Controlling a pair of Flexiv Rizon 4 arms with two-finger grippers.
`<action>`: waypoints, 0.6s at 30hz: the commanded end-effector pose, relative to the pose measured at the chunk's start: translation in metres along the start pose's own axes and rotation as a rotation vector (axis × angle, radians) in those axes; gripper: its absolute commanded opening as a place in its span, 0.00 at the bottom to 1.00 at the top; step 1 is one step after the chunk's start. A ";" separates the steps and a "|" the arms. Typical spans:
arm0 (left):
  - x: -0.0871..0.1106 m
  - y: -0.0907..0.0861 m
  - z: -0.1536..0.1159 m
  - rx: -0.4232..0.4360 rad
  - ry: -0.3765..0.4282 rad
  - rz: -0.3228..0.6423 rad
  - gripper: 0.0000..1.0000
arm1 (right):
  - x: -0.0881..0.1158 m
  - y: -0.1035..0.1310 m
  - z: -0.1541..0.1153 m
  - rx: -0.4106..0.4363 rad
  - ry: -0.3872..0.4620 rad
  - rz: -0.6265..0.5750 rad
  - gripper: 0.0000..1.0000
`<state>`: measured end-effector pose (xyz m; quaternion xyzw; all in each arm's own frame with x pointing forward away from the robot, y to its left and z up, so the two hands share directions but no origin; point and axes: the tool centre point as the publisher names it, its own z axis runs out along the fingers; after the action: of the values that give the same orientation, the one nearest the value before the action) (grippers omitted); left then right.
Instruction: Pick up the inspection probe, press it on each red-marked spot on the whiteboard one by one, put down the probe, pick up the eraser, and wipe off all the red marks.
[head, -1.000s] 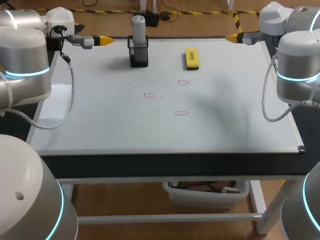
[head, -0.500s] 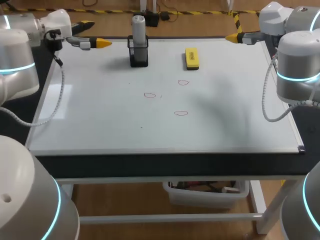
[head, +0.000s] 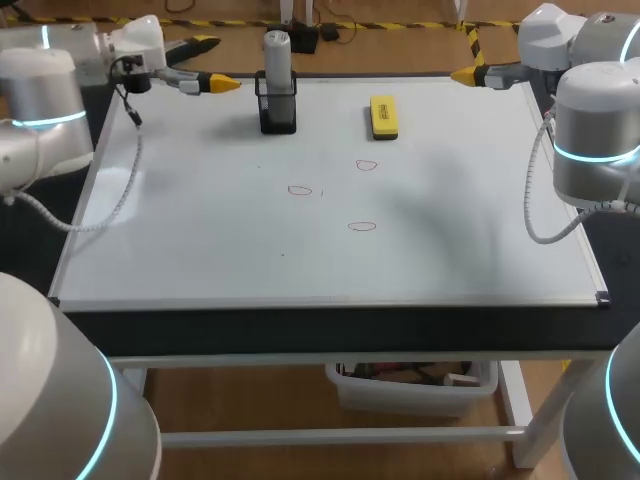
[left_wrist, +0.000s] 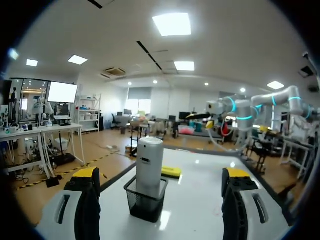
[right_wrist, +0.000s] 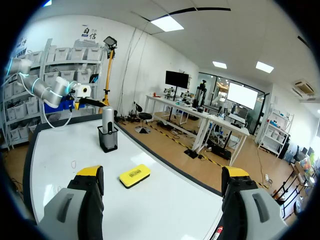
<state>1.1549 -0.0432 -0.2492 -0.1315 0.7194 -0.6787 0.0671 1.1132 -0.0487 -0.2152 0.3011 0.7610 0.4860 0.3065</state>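
Yellow-tipped left gripper (head: 215, 63), fingers spread and empty, hangs at the whiteboard (head: 200, 240) far edge, just beside the upright probe (head: 276, 60). Right gripper (right_wrist: 162, 172), likewise spread, at far right corner.

Quick count: one inspection probe (head: 277, 52), one black mesh holder (head: 278, 112), one yellow eraser (head: 383, 116), and three red marks (head: 300, 190) on one whiteboard (head: 200, 240).

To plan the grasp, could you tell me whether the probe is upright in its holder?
Upright: the probe stands vertical inside the black mesh holder, its top protruding.
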 end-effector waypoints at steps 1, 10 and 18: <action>-0.011 0.006 0.020 0.014 0.167 0.001 1.00 | -0.001 -0.001 0.000 -0.002 0.001 0.000 1.00; -0.016 0.013 0.049 0.046 0.181 -0.001 1.00 | -0.001 -0.001 0.000 -0.002 0.001 0.000 1.00; -0.021 0.017 0.067 0.057 0.169 -0.013 1.00 | -0.001 -0.001 0.000 -0.002 0.001 0.000 1.00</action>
<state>1.1839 -0.0969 -0.2674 -0.1055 0.7041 -0.7013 0.0348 1.1132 -0.0487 -0.2152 0.3012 0.7610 0.4860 0.3065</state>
